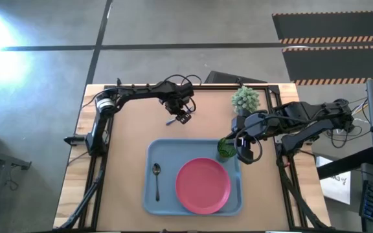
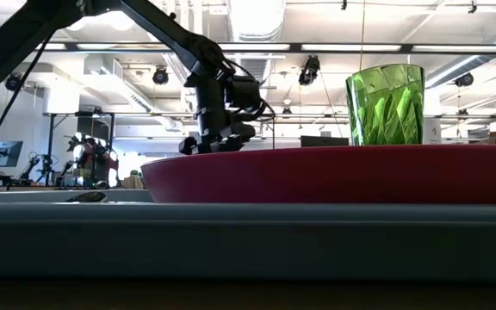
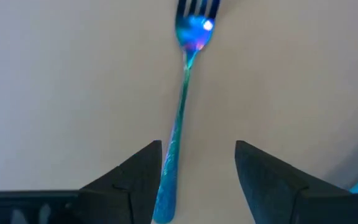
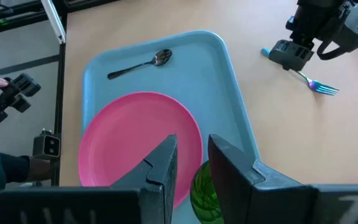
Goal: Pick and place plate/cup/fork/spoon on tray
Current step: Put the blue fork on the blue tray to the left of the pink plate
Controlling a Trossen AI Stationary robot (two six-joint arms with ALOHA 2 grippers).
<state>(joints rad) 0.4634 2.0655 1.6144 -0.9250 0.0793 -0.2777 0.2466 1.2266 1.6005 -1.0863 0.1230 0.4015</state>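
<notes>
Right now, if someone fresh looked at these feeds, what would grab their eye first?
Probably the pink plate filling the right half of the blue tray, with the spoon lying to its left. Next, the green cup at the tray's right rim under the right gripper, and the left gripper, jaws open over the fork on the table.

**Where things lie around the tray**

The large light-blue rectangular plastic tray [image 1: 195,206] carries the round pink-red plastic plate [image 1: 203,185], the small silver metal spoon [image 1: 157,180] left of it, and the translucent green plastic tumbler [image 1: 225,149] at its far right corner. The slim metal fork [image 4: 311,81] lies on the table beyond the tray.
</notes>
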